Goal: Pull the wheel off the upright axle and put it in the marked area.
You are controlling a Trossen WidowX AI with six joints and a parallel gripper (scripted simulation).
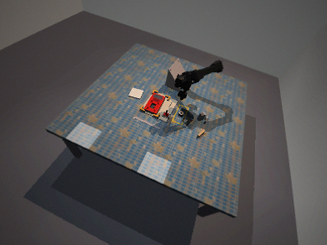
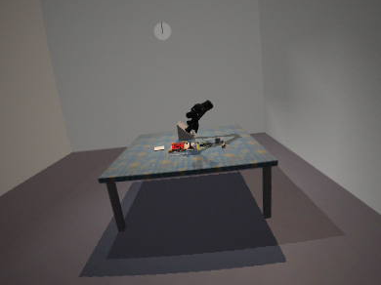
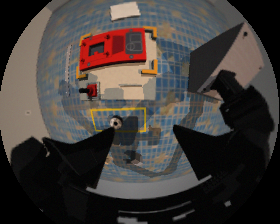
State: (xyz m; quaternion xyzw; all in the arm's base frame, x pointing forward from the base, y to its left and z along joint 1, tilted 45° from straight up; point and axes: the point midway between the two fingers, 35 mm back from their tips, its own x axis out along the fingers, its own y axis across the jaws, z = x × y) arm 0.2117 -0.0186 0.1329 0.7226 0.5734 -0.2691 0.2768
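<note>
Looking between the jaws of your gripper (image 1: 182,96) (image 2: 190,115) (image 3: 144,128), you have them released and spread wide, with nothing held. Your wheel (image 1: 181,113) (image 3: 116,120) lies flat inside the yellow outline (image 1: 175,113) (image 3: 120,108), its hub facing up toward your wrist view. One fingertip overlaps its lower edge in that view, but from the top you can see the gripper is apart from the wheel, raised over the table (image 1: 105,88) (image 2: 147,163).

Just beyond the outline, you have the cream board (image 3: 117,82), with the red block and its dark axle (image 1: 166,113) (image 3: 85,90) at one corner; no wheel is on that axle. Farther across the board sits your red panel (image 1: 154,103) (image 2: 178,146) (image 3: 112,48), framed by orange corner brackets (image 3: 151,68). Past it you find a white square (image 1: 136,93) (image 2: 159,148) (image 3: 125,11) on the tabletop.

Near the arm, you see a tilted pale plate (image 1: 175,73) (image 2: 184,131) (image 3: 225,60) with a grey side. On the wheel's other side, your small tan block (image 1: 201,132) (image 2: 224,145) lies apart from the outline. Behind everything, you have a round clock (image 2: 162,31) on the wall.
</note>
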